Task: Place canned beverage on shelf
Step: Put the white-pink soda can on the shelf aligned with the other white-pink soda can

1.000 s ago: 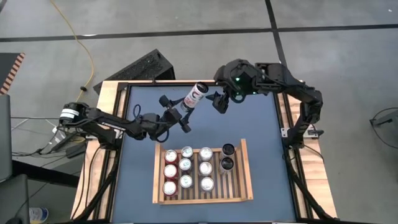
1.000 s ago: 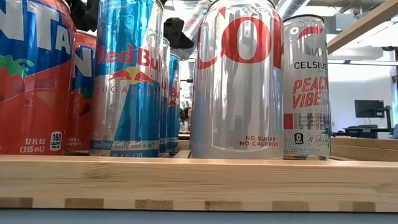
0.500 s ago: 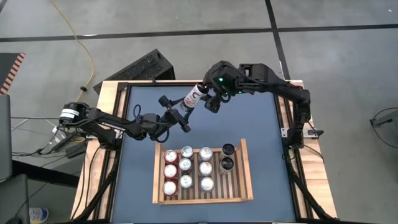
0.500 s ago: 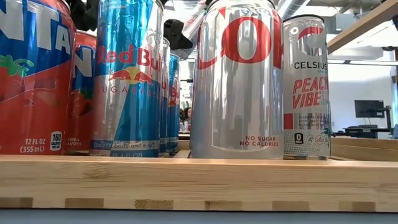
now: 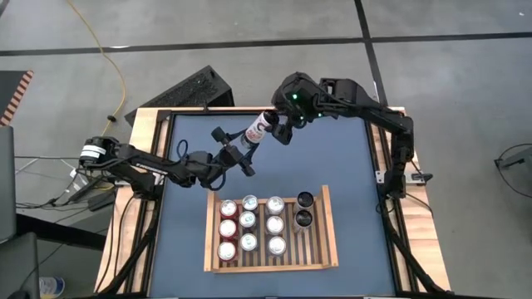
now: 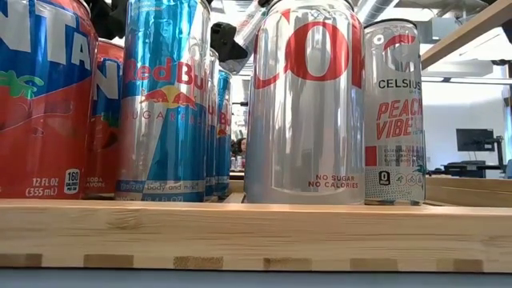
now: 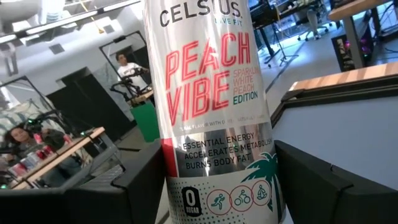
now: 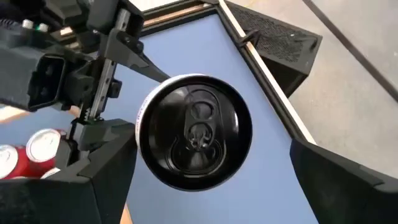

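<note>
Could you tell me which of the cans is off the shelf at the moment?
The white Celsius Peach Vibe can, held tilted above the blue tabletop by the left pincer; the other cans stand upright in the light-wood slatted shelf.

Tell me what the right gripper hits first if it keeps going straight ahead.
Likely the black top of the Celsius can, centred between the open right gripper fingers and held by the left gripper.
</note>
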{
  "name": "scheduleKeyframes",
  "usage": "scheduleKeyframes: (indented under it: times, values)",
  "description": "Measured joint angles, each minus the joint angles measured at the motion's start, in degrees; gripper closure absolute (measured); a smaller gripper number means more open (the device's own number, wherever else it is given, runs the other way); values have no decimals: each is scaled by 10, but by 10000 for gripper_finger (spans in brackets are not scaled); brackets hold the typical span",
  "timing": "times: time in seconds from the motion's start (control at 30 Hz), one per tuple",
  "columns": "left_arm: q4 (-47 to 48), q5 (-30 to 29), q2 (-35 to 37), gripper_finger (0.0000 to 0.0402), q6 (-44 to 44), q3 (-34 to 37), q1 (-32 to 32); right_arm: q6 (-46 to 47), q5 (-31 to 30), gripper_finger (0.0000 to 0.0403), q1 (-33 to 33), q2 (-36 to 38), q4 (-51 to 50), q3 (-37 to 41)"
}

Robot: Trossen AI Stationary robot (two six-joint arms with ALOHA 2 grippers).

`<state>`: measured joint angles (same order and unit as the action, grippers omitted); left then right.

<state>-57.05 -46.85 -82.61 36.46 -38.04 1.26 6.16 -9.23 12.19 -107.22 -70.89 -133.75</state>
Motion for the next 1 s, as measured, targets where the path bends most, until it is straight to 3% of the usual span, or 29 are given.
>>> scheduleKeyframes:
  times: [0.23, 1.0]
  values:
    - [-22, -6, 0, 152, 19, 0, 0, 31, 35, 14, 24, -8, 19, 0]
    - [-25, 14, 0, 152, 38, -1, 0, -36, 132, 14, 56, -4, 29, -12]
